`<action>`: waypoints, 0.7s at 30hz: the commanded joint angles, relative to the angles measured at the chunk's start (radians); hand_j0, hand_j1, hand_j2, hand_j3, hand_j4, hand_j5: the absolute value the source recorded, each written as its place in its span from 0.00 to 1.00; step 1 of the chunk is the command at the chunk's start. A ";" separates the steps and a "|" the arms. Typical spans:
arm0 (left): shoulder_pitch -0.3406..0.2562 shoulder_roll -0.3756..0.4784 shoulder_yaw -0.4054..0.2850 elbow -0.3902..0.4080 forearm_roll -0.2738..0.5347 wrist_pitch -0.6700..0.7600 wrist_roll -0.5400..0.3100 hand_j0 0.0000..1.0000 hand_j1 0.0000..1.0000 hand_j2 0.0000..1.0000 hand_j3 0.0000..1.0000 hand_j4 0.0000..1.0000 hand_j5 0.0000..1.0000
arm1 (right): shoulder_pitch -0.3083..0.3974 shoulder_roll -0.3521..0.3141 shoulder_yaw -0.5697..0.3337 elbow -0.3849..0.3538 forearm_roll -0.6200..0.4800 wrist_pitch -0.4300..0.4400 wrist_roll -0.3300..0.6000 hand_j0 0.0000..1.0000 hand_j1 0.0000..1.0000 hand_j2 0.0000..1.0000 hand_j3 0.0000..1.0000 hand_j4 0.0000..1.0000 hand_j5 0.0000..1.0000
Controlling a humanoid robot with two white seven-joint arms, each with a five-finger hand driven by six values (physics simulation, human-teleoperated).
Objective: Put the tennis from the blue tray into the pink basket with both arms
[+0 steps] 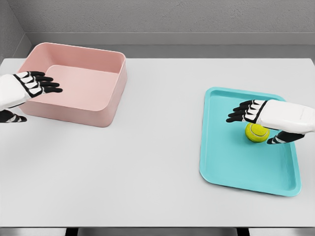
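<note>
While my left hand (30, 87) hangs spread and empty over the pink basket (106, 110), my right hand (263, 118) hovers open above the tennis ball (256, 132).

One ball, lying in one blue tray (231, 167) just under my right palm, ungrasped; one basket, two hands on the white table (147, 162).

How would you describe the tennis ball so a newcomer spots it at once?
On the white table, look right to the blue tray. The tennis ball sits in its upper half, just under the right hand. It is the only round, yellow-green thing there; the pink basket is far left.
</note>
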State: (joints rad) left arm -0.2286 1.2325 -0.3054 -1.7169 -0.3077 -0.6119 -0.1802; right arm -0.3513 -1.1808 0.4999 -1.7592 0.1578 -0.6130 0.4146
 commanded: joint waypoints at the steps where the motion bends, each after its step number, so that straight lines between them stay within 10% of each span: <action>1: 0.000 -0.007 0.000 -0.026 0.009 0.001 0.001 1.00 1.00 1.00 1.00 1.00 1.00 | 0.000 -0.003 0.000 0.000 -0.006 0.002 0.000 1.00 1.00 1.00 1.00 1.00 1.00; 21: 0.005 -0.034 -0.001 -0.035 0.007 0.001 0.001 1.00 1.00 1.00 1.00 1.00 1.00 | 0.002 0.082 0.020 0.242 -0.038 0.002 0.004 1.00 1.00 1.00 1.00 1.00 1.00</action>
State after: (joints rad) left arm -0.2209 1.1977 -0.3062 -1.7464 -0.3058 -0.6119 -0.1800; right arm -0.3497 -1.1088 0.5156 -1.5375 0.1252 -0.6129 0.4181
